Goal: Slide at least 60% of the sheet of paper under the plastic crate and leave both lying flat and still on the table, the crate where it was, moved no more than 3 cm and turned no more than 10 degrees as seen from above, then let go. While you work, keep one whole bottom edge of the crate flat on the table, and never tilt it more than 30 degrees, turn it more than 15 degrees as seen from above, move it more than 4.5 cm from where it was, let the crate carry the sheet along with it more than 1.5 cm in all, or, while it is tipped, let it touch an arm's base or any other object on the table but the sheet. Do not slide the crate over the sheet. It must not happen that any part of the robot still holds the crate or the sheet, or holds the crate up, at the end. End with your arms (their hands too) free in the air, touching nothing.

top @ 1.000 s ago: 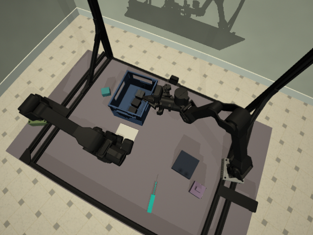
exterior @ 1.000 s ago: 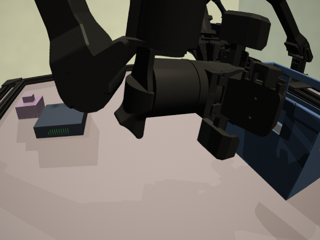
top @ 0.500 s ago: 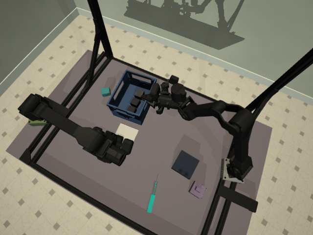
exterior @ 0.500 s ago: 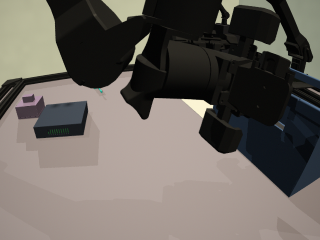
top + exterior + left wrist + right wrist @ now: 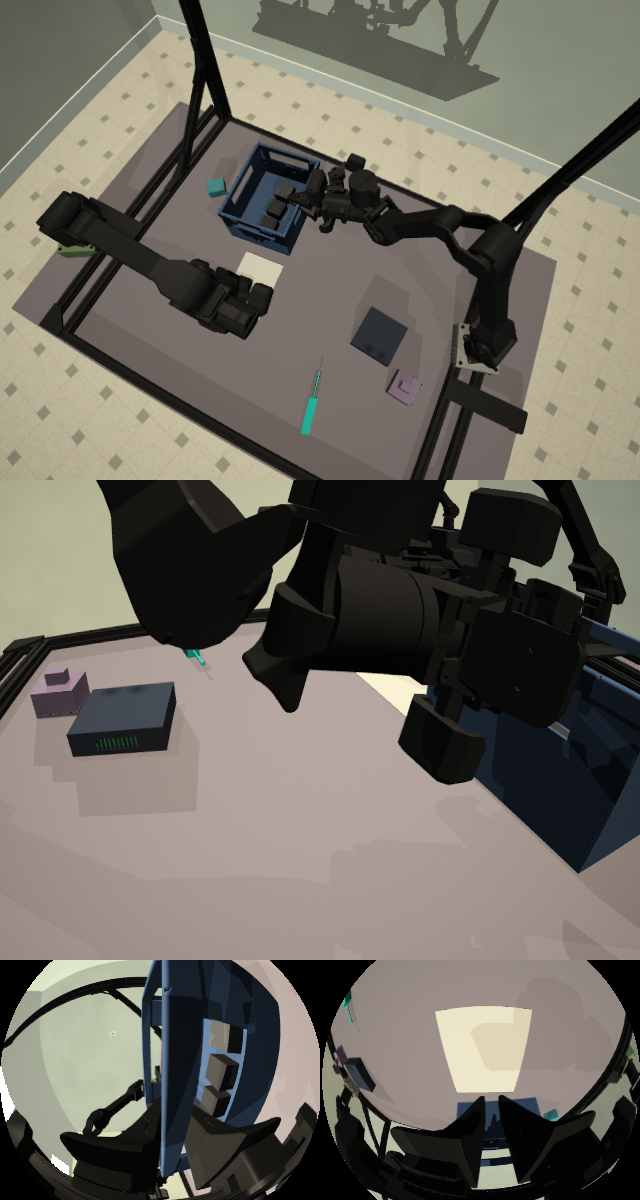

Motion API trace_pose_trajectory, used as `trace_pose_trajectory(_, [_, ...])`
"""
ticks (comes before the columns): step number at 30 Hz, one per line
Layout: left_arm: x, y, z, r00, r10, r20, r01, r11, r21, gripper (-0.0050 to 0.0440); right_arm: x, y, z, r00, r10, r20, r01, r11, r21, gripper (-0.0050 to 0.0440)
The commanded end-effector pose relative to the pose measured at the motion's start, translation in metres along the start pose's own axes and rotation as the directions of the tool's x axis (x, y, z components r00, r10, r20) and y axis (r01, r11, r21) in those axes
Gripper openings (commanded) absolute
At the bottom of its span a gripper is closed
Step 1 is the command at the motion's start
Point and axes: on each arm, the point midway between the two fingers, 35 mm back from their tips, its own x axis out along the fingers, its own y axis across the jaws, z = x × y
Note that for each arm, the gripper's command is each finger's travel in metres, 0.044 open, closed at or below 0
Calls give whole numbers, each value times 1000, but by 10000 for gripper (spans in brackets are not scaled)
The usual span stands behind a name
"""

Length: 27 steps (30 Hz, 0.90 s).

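The blue plastic crate (image 5: pixel 261 188) (image 5: pixel 537 790) (image 5: pixel 260 1060) stands on the table; any slight tilt is hard to judge. My left gripper (image 5: pixel 297 199) (image 5: pixel 169 1102) is shut on the crate's side wall at the rim, one finger on each side of it. The cream sheet of paper (image 5: pixel 261 266) (image 5: pixel 395 689) (image 5: pixel 455 1050) lies flat in front of another side of the crate. In the right wrist view a strip of table shows between them. My right gripper (image 5: pixel 491 1100) is empty above the sheet, nearly closed; the top view hides its fingertips behind the arm.
Three dark blocks (image 5: pixel 284 191) (image 5: pixel 276 207) (image 5: pixel 269 223) are inside the crate. A teal cube (image 5: pixel 216 187) (image 5: pixel 551 1114) stands beyond it. A dark box (image 5: pixel 379 335) (image 5: pixel 124 707), a pink block (image 5: pixel 404 386) (image 5: pixel 61 692) and a teal screwdriver (image 5: pixel 309 414) are farther off. A black frame surrounds the area.
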Motion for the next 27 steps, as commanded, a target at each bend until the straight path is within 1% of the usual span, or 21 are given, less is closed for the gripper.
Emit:
trace_pose_trajectory(1, [-1, 15, 0, 1000, 27, 3, -27, 1000, -10, 0, 0, 0, 0, 1000, -1, -3, 1, 1000, 5, 60])
trace_pose_trajectory(27, [-2, 22, 0, 1000, 27, 3, -27, 1000, -10, 0, 0, 0, 0, 1000, -1, -3, 1, 1000, 5, 60])
